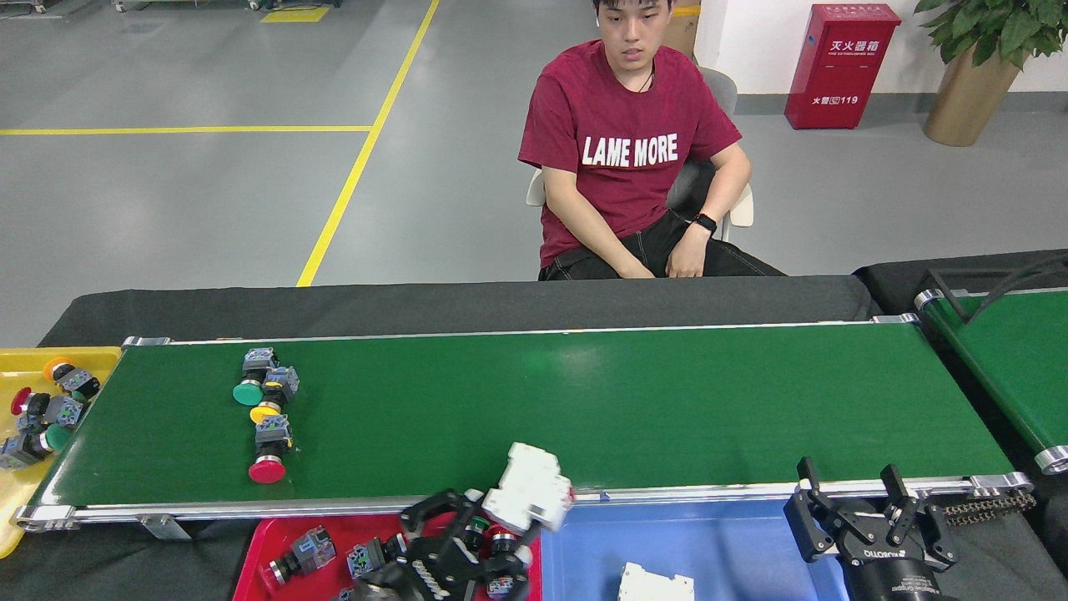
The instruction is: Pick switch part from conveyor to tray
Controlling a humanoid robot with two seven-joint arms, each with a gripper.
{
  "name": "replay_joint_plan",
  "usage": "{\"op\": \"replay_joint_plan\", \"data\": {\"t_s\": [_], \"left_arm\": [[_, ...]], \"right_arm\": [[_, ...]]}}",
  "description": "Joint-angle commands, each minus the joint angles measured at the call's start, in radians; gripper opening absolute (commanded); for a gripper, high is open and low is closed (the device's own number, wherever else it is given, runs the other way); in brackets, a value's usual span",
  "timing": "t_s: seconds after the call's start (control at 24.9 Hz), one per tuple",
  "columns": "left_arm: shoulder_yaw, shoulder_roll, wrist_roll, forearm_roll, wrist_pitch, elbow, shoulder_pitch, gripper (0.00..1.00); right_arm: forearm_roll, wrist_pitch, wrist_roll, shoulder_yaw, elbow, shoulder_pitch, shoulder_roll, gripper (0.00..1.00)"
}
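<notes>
A white boxy switch part hangs tilted just past the conveyor's front rail, over the line where the red tray meets the blue tray. My left gripper is shut on it from below. Another white switch part lies in the blue tray. My right gripper stands open and empty over the blue tray's right end, near the front rail.
Three push-button switches, green, yellow and red, lie on the belt's left part. The red tray holds several button switches, as does a yellow tray at far left. A person sits behind. A second green belt angles in at right.
</notes>
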Motion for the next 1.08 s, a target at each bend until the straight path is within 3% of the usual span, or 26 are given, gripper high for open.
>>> {"op": "replay_joint_plan", "data": {"t_s": [0.0,0.04,0.16,0.2,0.44,0.6,0.76,0.88,1.04], "left_arm": [[-0.053,-0.036,-0.011,-0.050,0.017,-0.012,-0.012,0.15],[-0.088,-0.044,-0.018,-0.067,0.024,-0.010,-0.013,0.29],[-0.139,-0.042,-0.062,-0.078,0.147,0.004,-0.012,0.90],[-0.142,-0.041,-0.062,-0.076,0.185,0.005,-0.009,1.00],[-0.074,-0.033,-0.057,-0.030,0.205,-0.001,0.031,1.00],[0.242,-0.021,-0.021,0.088,0.196,-0.056,0.096,1.00],[0.579,0.056,0.079,0.107,0.195,-0.050,0.138,1.00],[0.721,0.093,0.082,0.123,0.179,0.010,0.158,1.00],[0.759,0.131,0.082,0.169,0.164,0.066,0.158,1.00]], "right_arm": [[0.000,0.005,-0.023,-0.006,-0.016,-0.002,0.001,0.97],[0.000,0.005,-0.030,-0.006,-0.016,0.000,0.001,0.97],[0.002,0.002,-0.043,-0.006,-0.016,0.008,-0.001,0.97],[0.002,0.001,-0.044,-0.006,-0.014,0.009,-0.001,0.97],[0.002,0.001,-0.046,-0.006,-0.017,0.023,-0.001,0.97],[0.002,0.002,-0.046,-0.006,-0.017,0.026,-0.001,0.97],[0.000,0.004,-0.055,-0.007,-0.019,0.026,-0.002,0.98],[0.000,0.002,-0.055,-0.010,-0.020,0.026,-0.001,0.98],[0.000,0.001,-0.056,-0.009,-0.022,0.026,-0.001,0.98]]}}
